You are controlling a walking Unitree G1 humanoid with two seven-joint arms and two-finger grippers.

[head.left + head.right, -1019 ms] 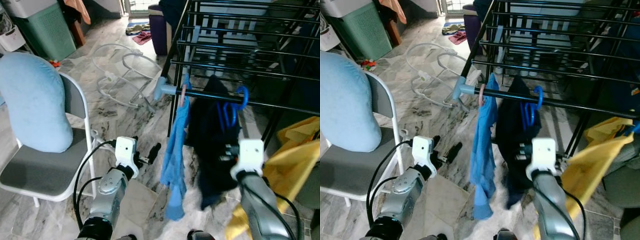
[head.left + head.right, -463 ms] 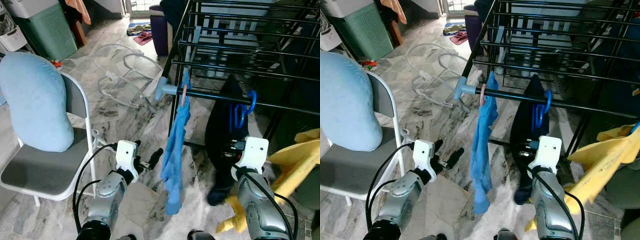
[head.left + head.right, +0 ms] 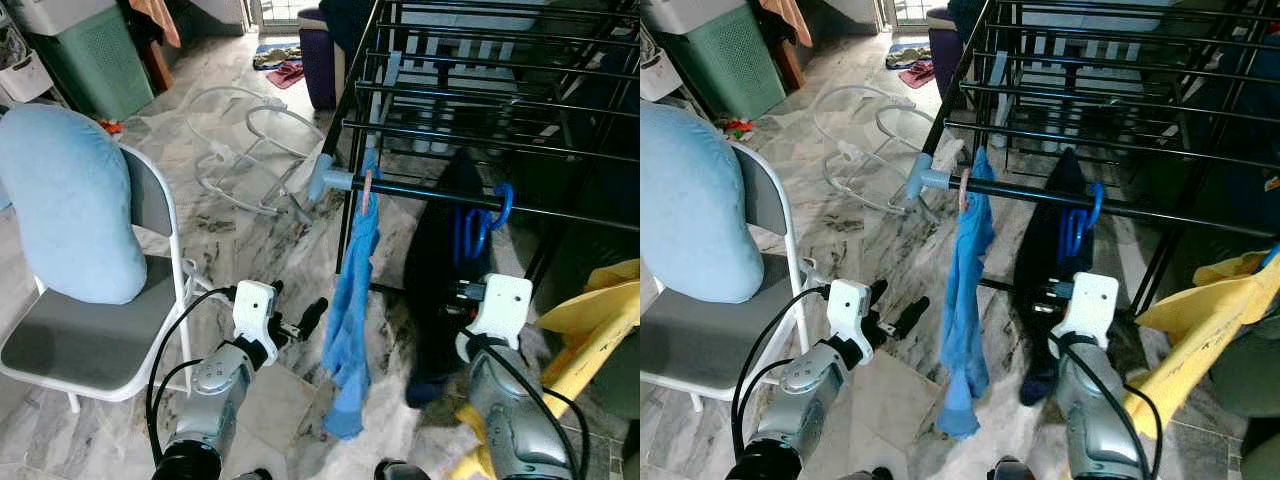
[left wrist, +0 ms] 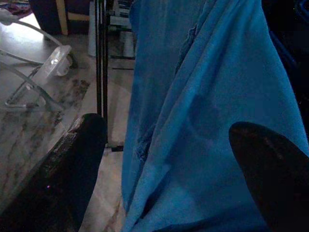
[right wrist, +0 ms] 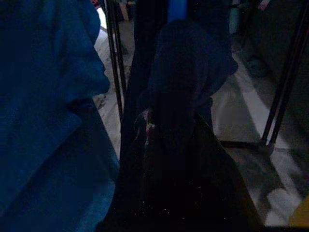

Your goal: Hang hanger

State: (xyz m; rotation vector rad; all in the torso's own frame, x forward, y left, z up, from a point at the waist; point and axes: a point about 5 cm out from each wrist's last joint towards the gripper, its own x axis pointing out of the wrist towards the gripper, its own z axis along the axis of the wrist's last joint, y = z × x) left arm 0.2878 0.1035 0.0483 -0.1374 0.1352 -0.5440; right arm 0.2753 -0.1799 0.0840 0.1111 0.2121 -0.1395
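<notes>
Left claw (image 3: 300, 322) open, raised beside blue cloth (image 3: 352, 300)

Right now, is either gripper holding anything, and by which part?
Left gripper is open and holds nothing, with the blue cloth in front of it. Right gripper sits by the dark garment under the blue hanger; whether it grips cannot be told.

Home laundry area (drying rack (image 3: 470, 110), hamper (image 3: 95, 60)).

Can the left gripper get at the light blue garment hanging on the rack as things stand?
Probably yes: the left gripper is open, facing the light blue garment close ahead, with nothing between them.
</notes>
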